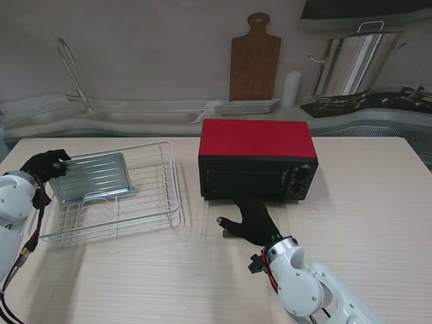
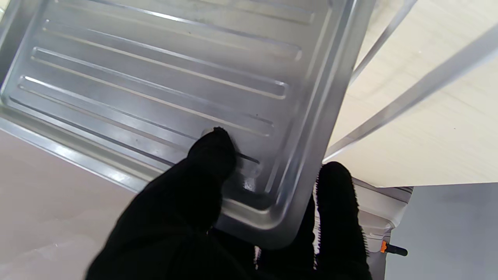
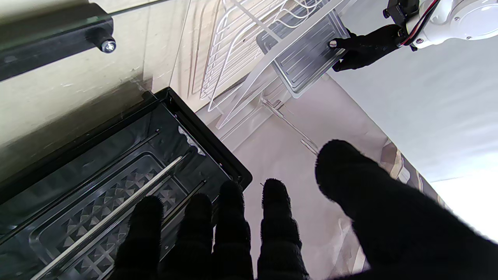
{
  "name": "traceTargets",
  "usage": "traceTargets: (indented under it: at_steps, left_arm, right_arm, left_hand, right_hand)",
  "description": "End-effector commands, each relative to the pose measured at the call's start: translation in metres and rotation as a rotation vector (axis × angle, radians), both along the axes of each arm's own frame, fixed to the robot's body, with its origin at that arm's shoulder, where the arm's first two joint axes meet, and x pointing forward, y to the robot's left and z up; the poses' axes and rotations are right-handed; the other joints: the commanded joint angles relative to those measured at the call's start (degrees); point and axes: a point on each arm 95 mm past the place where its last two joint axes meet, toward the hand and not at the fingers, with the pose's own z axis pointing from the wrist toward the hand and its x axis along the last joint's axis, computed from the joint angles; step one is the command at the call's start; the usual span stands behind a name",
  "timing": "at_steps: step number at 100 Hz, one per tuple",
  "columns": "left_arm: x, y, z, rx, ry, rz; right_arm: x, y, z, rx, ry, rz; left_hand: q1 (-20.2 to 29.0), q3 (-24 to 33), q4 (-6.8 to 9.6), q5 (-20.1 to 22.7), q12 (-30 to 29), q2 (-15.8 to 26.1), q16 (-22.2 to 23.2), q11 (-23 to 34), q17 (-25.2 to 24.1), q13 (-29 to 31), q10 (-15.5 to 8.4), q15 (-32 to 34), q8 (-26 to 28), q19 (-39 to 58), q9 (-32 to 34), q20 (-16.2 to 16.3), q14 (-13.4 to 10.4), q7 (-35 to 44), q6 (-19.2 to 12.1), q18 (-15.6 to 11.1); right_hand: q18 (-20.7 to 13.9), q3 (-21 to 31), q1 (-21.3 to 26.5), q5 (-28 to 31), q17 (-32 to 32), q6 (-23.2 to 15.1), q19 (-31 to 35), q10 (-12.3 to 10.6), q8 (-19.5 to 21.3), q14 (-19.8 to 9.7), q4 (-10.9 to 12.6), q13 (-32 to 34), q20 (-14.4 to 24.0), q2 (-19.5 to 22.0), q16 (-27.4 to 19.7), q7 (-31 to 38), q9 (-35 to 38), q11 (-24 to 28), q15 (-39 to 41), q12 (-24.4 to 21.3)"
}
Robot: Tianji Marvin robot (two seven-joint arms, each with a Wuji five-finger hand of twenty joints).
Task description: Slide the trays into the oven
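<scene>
Left hand [image 1: 46,164] in black glove pinches a corner of the ribbed silver metal baking tray [image 1: 91,176], thumb on its upper face (tray tilted, sitting in the white wire dish rack [image 1: 145,202]). Right hand [image 1: 253,219] holds nothing, fingers spread flat above the lowered glass door [image 1: 210,223] just before the red-topped black toaster oven [image 1: 256,158], well apart from the tray.

One ribbed grey metal baking tray [image 1: 91,175] in one white wire dish rack [image 1: 152,202]; one red-topped black toaster oven [image 1: 256,158]. Two black-gloved robot hands: left hand [image 1: 46,165], right hand [image 1: 253,219]. Behind: one brown wooden cutting board [image 1: 254,61], one steel stockpot [image 1: 351,64].
</scene>
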Motion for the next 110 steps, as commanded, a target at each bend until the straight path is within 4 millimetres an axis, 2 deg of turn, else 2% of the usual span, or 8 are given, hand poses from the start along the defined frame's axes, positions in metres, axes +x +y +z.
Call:
traceTargets:
  at_steps: [1, 11, 23, 34, 41, 75, 99, 110]
  left_arm:
    - [-0.003, -0.006, -0.003, -0.029, 0.021, -0.010]
    - [-0.005, -0.007, 0.000, -0.047, 0.015, -0.011]
    - [-0.008, -0.008, 0.007, -0.063, -0.005, -0.016]
    - [-0.012, -0.009, 0.014, -0.067, -0.029, -0.024]
    - [-0.015, -0.010, 0.020, -0.069, -0.045, -0.029]
    - [-0.038, -0.023, 0.050, -0.062, -0.100, -0.093]
    - [-0.061, -0.051, 0.075, -0.102, -0.150, -0.207]
    - [-0.071, -0.067, 0.085, -0.147, -0.163, -0.274]
  right_arm:
    - [-0.005, 0.005, -0.002, 0.007, 0.014, 0.015]
    - [-0.005, 0.006, -0.001, 0.010, 0.015, 0.017]
    - [-0.006, 0.007, -0.001, 0.015, 0.015, 0.018]
    - [-0.006, 0.007, -0.001, 0.017, 0.013, 0.019]
    - [-0.006, 0.007, -0.001, 0.019, 0.012, 0.018]
    - [-0.007, 0.008, 0.000, 0.034, 0.011, 0.012]
    - [-0.006, 0.010, 0.000, 0.043, 0.013, -0.006]
    - [-0.005, 0.010, 0.000, 0.040, 0.019, -0.012]
  left_hand:
    - [7.83, 7.65, 0.75, 4.73, 0.51, 4.62, 2.73, 6.74, 0.11, 2.73, -0.19, 4.25, 5.73, 5.34, 0.15, 2.80, 2.45, 6.09, -2.70, 3.26]
    - [7.82, 9.37, 0.97, 5.75, 2.41, 4.96, 4.76, 11.42, 1.19, 4.26, -0.22, 9.37, 9.02, 9.16, 0.34, 5.31, 3.48, 8.26, -3.73, 4.40]
    - [7.60, 10.23, 0.89, 6.84, 3.40, 4.68, 5.95, 12.96, 2.80, 5.76, 0.37, 14.30, 10.85, 11.54, 0.44, 7.19, 3.47, 8.57, -4.37, 5.28]
    - [7.29, 10.62, 1.10, 8.58, 5.49, 5.23, 7.22, 16.02, 3.36, 6.29, -0.71, 17.91, 14.03, 12.29, 0.86, 9.22, 3.57, 10.63, -5.67, 5.77]
    - [6.85, 11.30, 1.51, 10.22, 7.38, 5.69, 8.70, 18.60, 3.49, 6.48, -1.54, 19.67, 18.66, 11.91, 1.19, 11.41, 3.31, 12.17, -6.37, 6.21]
    - [6.65, 11.55, 1.92, 11.07, 8.77, 5.99, 9.43, 19.49, 2.90, 6.15, -2.20, 20.01, 21.55, 11.52, 1.12, 11.95, 2.89, 13.12, -6.66, 6.00]
    - [6.57, 11.80, 2.04, 11.15, 8.88, 5.79, 9.53, 19.43, 3.10, 6.44, -1.84, 19.96, 22.15, 11.56, 1.42, 12.11, 2.95, 12.81, -6.48, 6.27]
    - [6.43, 12.01, 2.13, 11.18, 8.98, 5.62, 9.58, 19.36, 3.01, 6.53, -1.71, 19.89, 22.36, 11.43, 1.50, 12.11, 2.98, 12.71, -6.46, 6.29]
  right_hand:
    - [-2.21, -0.96, -2.07, -0.57, 0.06, -0.56, 0.49, -1.84, -0.36, -1.89, 0.19, -1.97, 0.36, 0.03, -0.23, 0.23, -0.72, 0.15, -0.27, -0.25]
    - [-2.15, -1.04, -2.16, -0.45, 0.07, -0.58, 0.56, -1.84, -0.37, -1.81, 0.20, -1.91, 0.43, 0.13, -0.23, 0.29, -0.63, 0.13, -0.27, -0.26]
    - [-2.18, -1.13, -2.25, -0.44, 0.10, -0.50, 0.62, -1.81, -0.41, -1.84, 0.22, -1.94, 0.48, 0.24, -0.22, 0.28, -0.62, 0.11, -0.28, -0.26]
    - [-2.22, -1.19, -2.30, -0.41, 0.09, -0.48, 0.65, -1.86, -0.46, -1.83, 0.25, -1.91, 0.53, 0.32, -0.22, 0.25, -0.59, 0.09, -0.30, -0.27]
    - [-2.25, -1.18, -2.27, -0.33, 0.14, -0.45, 0.68, -1.76, -0.46, -1.80, 0.27, -1.86, 0.56, 0.31, -0.22, 0.28, -0.54, 0.10, -0.30, -0.26]
    - [-2.17, -1.15, -2.25, 0.00, 0.33, -0.25, 0.90, -1.61, -0.52, -1.73, 0.31, -1.60, 0.73, 0.24, -0.18, 0.33, -0.21, 0.13, -0.21, -0.25]
    - [-2.01, -0.13, -1.23, 0.13, 0.60, -0.09, 1.47, -1.58, -0.52, -1.64, 0.63, -1.41, 1.07, 0.12, -0.08, 0.47, -0.02, 0.32, -0.04, -0.14]
    - [-2.08, 2.95, 0.62, 0.13, 0.59, -0.14, 1.82, -1.65, -0.49, -1.72, 2.61, -1.52, 1.34, -0.58, 0.02, 0.88, -0.28, 0.54, 0.10, -0.01]
